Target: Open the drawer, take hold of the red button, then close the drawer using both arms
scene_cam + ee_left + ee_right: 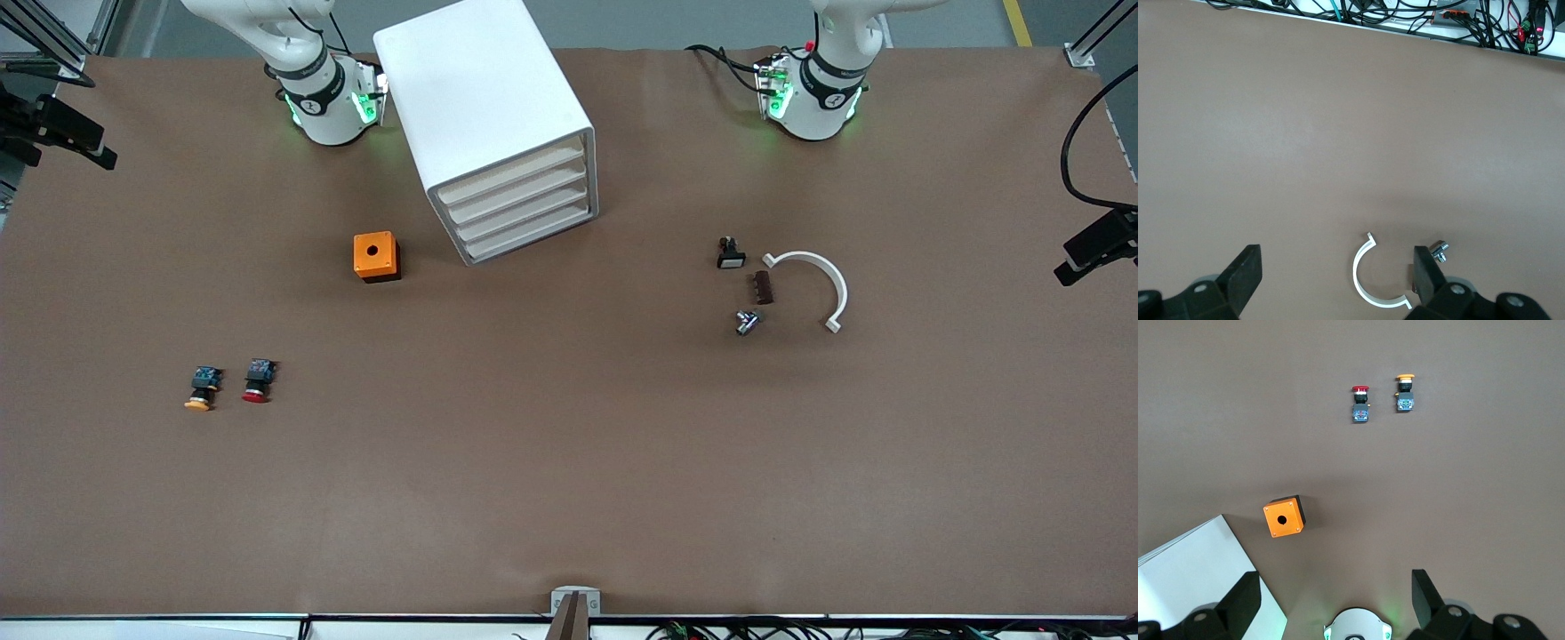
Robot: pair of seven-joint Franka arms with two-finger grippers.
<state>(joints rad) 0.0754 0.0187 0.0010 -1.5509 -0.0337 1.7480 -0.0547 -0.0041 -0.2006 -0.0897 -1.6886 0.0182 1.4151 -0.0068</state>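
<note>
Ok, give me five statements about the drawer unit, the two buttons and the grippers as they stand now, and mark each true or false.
1. All drawers of the white drawer unit are shut. True.
2. The red-capped button lies inside a drawer. False: it lies on the table, beside the orange-capped button, toward the right arm's end.
3. The left gripper holds the white curved bracket. False: its jaws are open and empty, above the bracket, which lies on the table.
4. The right gripper is open and holds nothing. True.
5. The orange box sits on top of the drawer unit. False: it stands on the table beside the unit.
</note>
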